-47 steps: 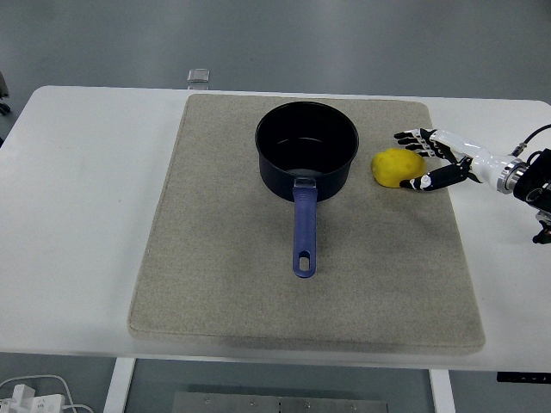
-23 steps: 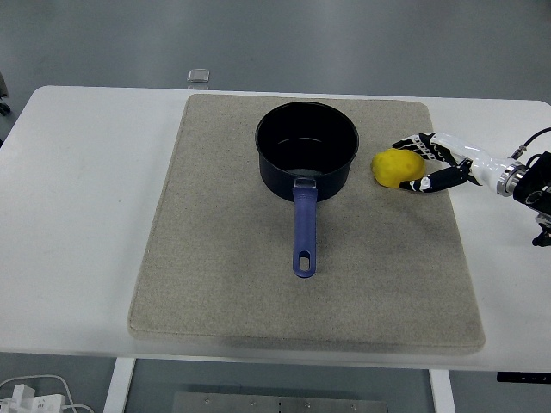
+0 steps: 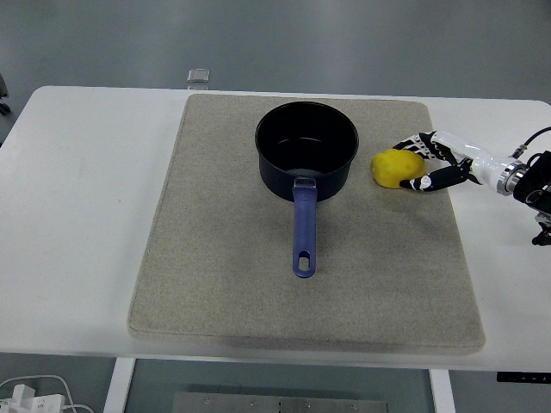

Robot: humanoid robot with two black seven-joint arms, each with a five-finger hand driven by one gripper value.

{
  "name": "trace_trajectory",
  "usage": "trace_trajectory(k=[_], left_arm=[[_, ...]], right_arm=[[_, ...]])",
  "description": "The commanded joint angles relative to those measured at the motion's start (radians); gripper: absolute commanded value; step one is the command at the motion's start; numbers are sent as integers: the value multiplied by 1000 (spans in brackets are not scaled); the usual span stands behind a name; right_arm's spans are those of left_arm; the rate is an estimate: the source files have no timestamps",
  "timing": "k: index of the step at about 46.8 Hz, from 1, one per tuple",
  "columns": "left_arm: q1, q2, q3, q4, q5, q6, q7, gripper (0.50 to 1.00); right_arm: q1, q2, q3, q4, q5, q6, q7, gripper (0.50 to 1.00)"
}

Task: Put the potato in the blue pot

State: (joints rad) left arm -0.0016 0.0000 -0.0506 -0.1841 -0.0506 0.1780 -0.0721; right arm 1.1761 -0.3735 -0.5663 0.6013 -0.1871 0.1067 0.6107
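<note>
The fingers [image 3: 422,183] curl round the potato's [image 3: 396,168] right side, touching but not clearly clamped. It sits on the mat [image 3: 258,292] beside the pot [image 3: 306,148]; it looks light, firm, smooth, best held across its middle.

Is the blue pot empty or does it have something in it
Empty. The blue pot shows only its bare dark interior; the potato sits outside on the mat.
</note>
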Motion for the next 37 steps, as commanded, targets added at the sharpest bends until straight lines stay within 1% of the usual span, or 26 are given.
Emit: trace_trajectory(k=[1,9,12,16,23,31,37], left_arm=[[0,0,0,0,0,0,0,994],[0,0,0,0,0,0,0,992],[0,0,0,0,0,0,0,994],[0,0,0,0,0,0,0,992],[0,0,0,0,0,0,0,994],[0,0,0,0,0,0,0,992],[0,0,0,0,0,0,0,994]], right_arm=[[5,-4,0,0,0,4,0,500],[10,-15,33,0,-6,36,0,500],[26,-16,31,0,-8,48,0,500],[53,-18,28,0,-9,53,0,500],[60,-21,26,0,-14,59,0,500],[92,-21,26,0,-14,62,0,500],[122,-21,26,0,-14,88,0,500]])
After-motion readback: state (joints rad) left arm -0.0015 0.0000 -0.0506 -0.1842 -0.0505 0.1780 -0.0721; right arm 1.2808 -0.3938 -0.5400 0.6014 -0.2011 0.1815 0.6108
